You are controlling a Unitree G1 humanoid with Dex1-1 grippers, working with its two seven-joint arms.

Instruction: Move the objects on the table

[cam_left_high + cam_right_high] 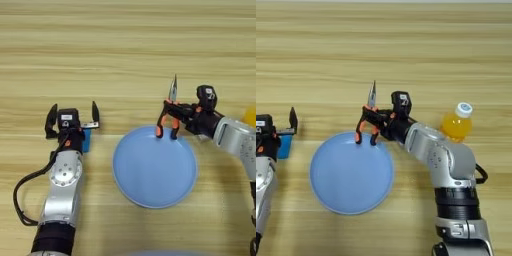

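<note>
Round light-blue plate [154,175] flat on wooden table [125,60]. Right gripper [176,112] holds orange-and-black-handled pliers [170,112] at plate's 12 o'clock rim, tip up. Left gripper [72,120] at plate's 9 o'clock, fingers wide, over small blue block [86,141]. Orange-yellow bottle [457,124] at plate's 2 o'clock.

Bright even overhead light, soft short shadows under the round light-blue plate [154,172], mild overall softness, no glare

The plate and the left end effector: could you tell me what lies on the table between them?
Only bare table separates the left end effector from the plate in the left eye view. The blue block sits under that end effector, not in the gap.
</note>
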